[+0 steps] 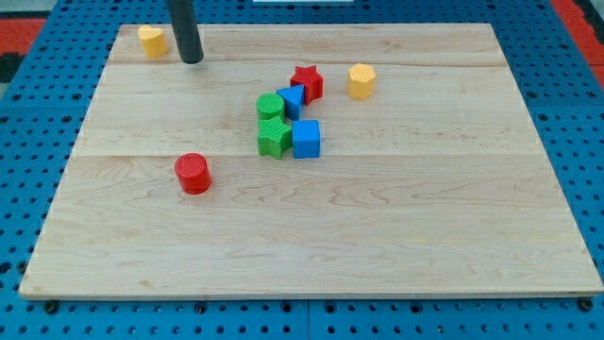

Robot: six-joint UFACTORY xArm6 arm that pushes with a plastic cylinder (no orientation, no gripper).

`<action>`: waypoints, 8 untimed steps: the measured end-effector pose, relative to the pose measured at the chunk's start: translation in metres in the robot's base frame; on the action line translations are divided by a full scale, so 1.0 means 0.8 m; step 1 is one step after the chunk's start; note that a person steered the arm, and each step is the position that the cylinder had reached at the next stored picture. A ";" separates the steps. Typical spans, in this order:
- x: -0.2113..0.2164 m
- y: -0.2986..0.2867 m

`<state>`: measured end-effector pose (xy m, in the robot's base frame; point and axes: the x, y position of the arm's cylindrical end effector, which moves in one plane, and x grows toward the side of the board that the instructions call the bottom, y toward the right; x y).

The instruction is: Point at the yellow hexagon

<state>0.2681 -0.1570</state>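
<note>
The yellow hexagon [360,81] sits on the wooden board toward the view's top, right of centre. My tip [192,59] rests on the board near the view's top left, far to the left of the hexagon. A second yellow block [151,41], heart-like in shape, lies just left of my tip. A red star [307,82] stands left of the hexagon, with a gap between them.
A cluster sits at the board's centre: a blue block [292,101], a green cylinder [270,106], a green block [275,137] and a blue cube [306,139]. A red cylinder [192,174] lies alone to the lower left. The board [311,236] lies on a blue pegboard.
</note>
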 end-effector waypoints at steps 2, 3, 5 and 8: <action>-0.001 0.159; -0.001 0.162; -0.001 0.213; 0.103 0.275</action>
